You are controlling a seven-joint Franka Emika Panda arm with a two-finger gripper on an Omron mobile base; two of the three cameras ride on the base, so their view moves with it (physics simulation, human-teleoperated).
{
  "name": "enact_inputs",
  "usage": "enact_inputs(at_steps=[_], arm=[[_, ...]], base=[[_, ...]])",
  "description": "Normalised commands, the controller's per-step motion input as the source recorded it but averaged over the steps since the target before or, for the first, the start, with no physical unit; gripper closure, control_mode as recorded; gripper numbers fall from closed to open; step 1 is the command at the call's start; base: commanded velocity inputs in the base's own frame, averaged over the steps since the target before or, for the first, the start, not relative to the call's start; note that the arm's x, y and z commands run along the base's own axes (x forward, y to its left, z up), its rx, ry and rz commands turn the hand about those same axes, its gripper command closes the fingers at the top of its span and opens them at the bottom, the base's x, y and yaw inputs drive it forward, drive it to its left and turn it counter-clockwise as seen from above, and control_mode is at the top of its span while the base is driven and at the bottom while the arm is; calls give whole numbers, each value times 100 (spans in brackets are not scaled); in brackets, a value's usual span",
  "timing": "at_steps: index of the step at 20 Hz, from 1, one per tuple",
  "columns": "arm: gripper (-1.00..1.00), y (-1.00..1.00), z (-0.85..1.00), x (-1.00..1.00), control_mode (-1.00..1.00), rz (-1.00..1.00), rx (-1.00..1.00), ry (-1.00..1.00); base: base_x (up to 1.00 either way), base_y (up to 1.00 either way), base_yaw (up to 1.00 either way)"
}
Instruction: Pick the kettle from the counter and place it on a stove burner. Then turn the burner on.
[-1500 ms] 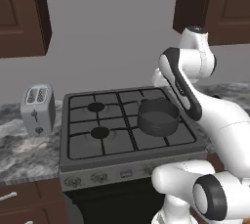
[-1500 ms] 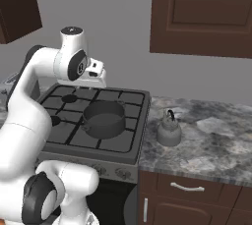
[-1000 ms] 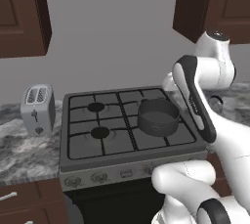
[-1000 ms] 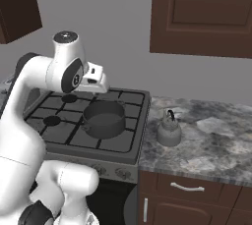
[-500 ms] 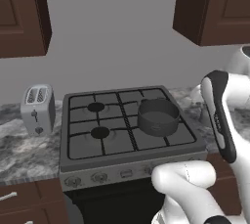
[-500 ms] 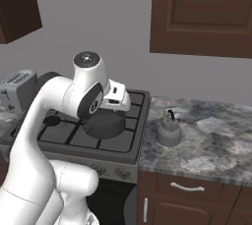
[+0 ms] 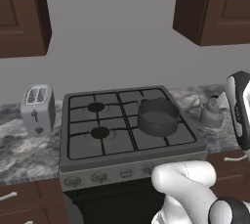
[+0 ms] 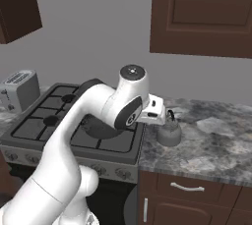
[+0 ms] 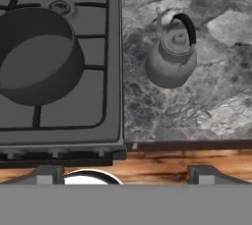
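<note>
Kettle (image 9: 171,59) on counter (image 9: 216,101) — below open pincer (image 9: 125,175).

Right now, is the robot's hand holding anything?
No, nothing. The gripper is open and empty, up above the kettle, which sits untouched on the counter.

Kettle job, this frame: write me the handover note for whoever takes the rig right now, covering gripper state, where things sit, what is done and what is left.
Gripper: open, empty, hanging above the counter with the kettle in the hand view.
Kettle: upright on the counter just right of the stove, untouched.
Pot: sits on the stove's right side, so that spot is taken; the two left burners are free.
Toaster: on the counter left of the stove.
Done: nothing yet.
Left: descend, grasp the kettle, set it on a free burner, then turn that burner's knob on the front panel.
</note>
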Motion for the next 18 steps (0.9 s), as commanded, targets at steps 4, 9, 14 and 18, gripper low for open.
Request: enact_inputs(at_steps=[4,9,14,18], arm=[[-100,-91,-25,36,-100,0,0,5],[-100,-49,-23,58,-100,2,0,0],[-100,-4,-22,68,-100,0,-3,0],[-100,0,-31,63,-100,0,-2,0]], base=[[0,0,0],[0,0,0],[0,0,0],[0,0,0]])
